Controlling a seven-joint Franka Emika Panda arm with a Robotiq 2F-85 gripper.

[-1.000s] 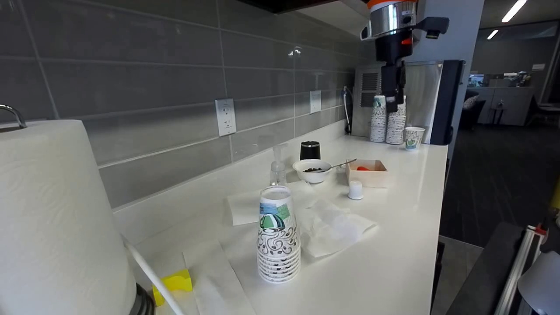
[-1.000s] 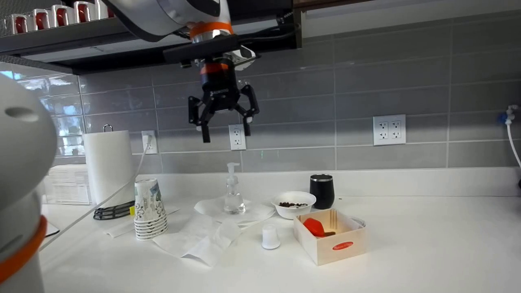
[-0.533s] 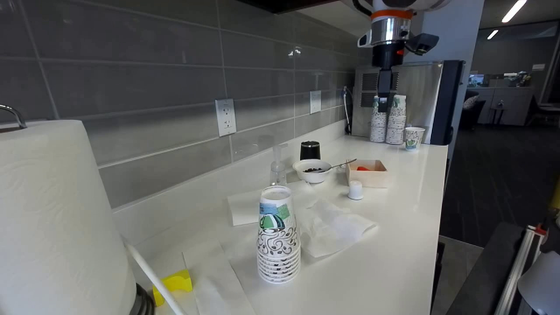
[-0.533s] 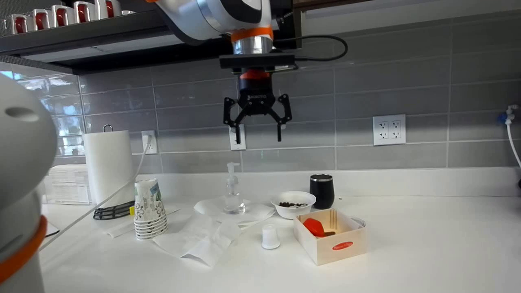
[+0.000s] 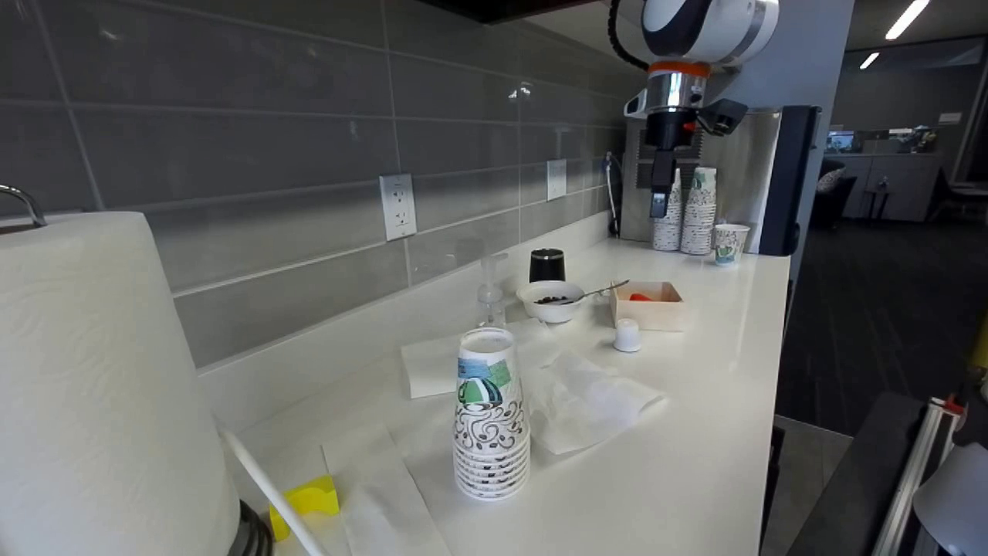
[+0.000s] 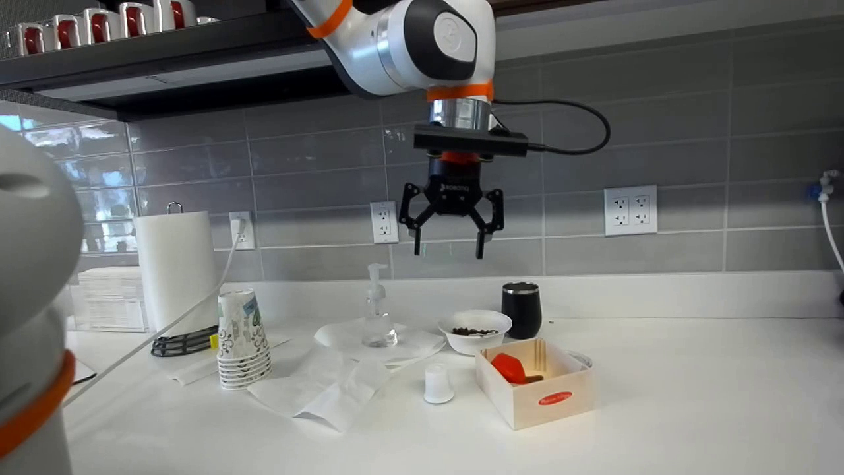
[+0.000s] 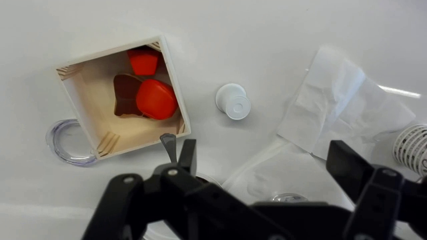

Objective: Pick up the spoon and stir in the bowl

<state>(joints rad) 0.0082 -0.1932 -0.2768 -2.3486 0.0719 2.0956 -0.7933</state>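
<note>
The small white bowl (image 5: 546, 311) holds dark bits and stands on the counter by the wall. It also shows in an exterior view (image 6: 472, 343). The metal spoon (image 5: 604, 290) leans in the bowl, its handle sticking out over the rim toward the wooden box. In the wrist view the spoon's handle end (image 7: 169, 144) shows beside the left finger. The bowl is mostly hidden there behind the gripper. I cannot make out the spoon in the other exterior picture. My gripper (image 6: 448, 254) is open and empty, well above the bowl. It also shows in the wrist view (image 7: 263, 150).
The wooden box (image 6: 557, 401) with red items stands close to the bowl. A black tumbler (image 6: 522, 310) is behind the bowl. A soap dispenser (image 6: 378, 323), a small white pod (image 6: 438, 384), paper towels (image 7: 337, 100) and stacked cups (image 5: 492, 417) stand or lie nearby. A shelf (image 6: 198, 56) hangs above.
My open gripper has moved down and along the counter, from above the soap dispenser toward the bowl, and has straightened from a tilt. The bowl, spoon and box have not moved.
</note>
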